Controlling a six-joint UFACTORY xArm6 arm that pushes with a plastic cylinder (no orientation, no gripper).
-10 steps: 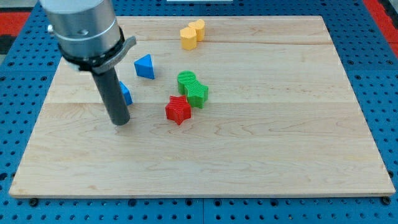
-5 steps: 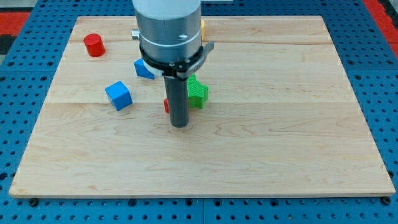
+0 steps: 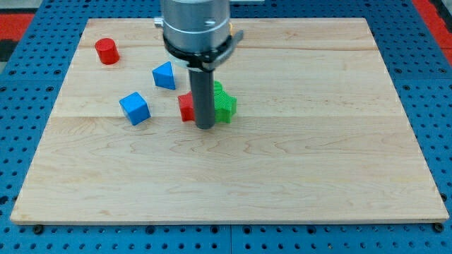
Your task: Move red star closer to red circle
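Observation:
The red star [image 3: 186, 108] lies near the board's middle, partly hidden behind my rod. My tip [image 3: 205, 126] stands right against the star's right side, between it and a green star-like block [image 3: 225, 107]. The red circle [image 3: 106, 51] sits at the view's upper left, far from the red star. A blue triangle [image 3: 164, 75] lies between them, up and left of the red star.
A blue cube [image 3: 134, 108] lies left of the red star. A second green block is hidden behind the rod above the green star. The yellow blocks at the view's top are hidden behind the arm body. The wooden board [image 3: 318, 155] rests on a blue pegboard.
My tip moved from the view's left to the right, past the red star, then up beside it. The red star has shifted a little up and left.

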